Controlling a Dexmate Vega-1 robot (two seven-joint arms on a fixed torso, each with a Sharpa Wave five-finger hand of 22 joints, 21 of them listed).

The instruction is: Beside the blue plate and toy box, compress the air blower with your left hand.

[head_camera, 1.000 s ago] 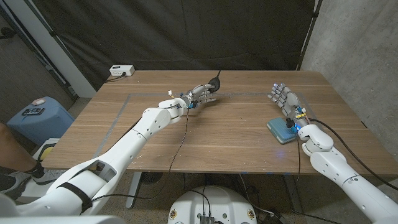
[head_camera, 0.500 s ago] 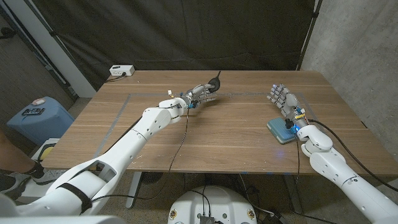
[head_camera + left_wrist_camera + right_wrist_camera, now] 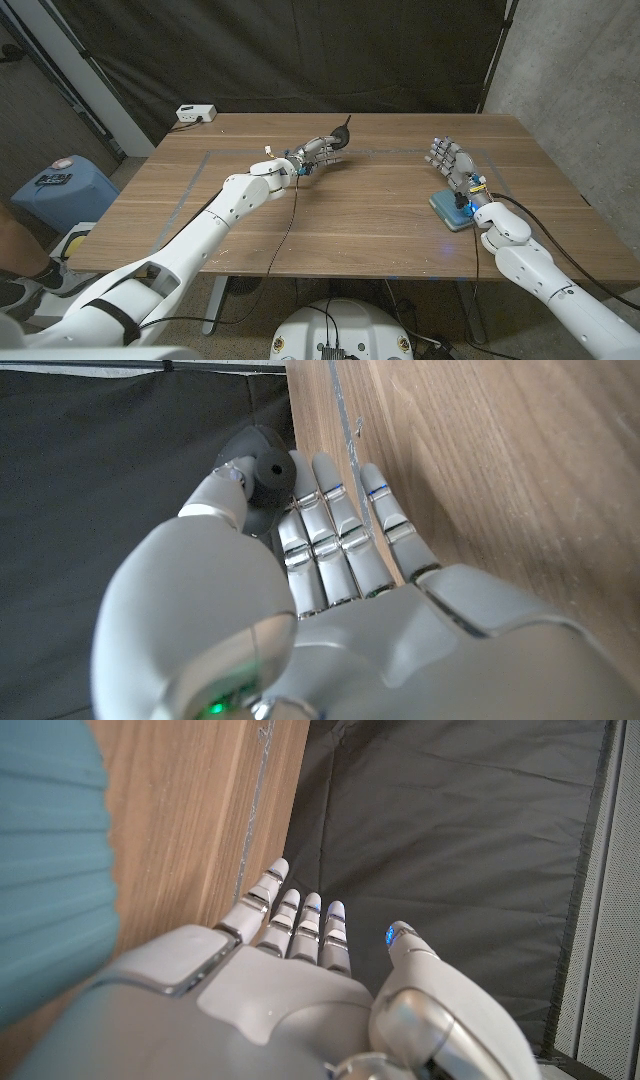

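- One left hand (image 3: 318,152) grips the black air blower (image 3: 341,136) at the table's (image 3: 350,210) far middle.
- Right hand (image 3: 447,158) empty, fingers spread, above the blue plate (image 3: 448,211).

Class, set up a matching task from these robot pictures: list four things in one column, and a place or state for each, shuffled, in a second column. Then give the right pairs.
Things:
1. air blower
2. right hand
3. blue plate
4. white power strip

Places or states:
A. far left table corner
B. fingers apart, holding nothing
C. under the right wrist
D. held by the left hand

Pairs: 1-D, 2-B, 3-C, 4-A
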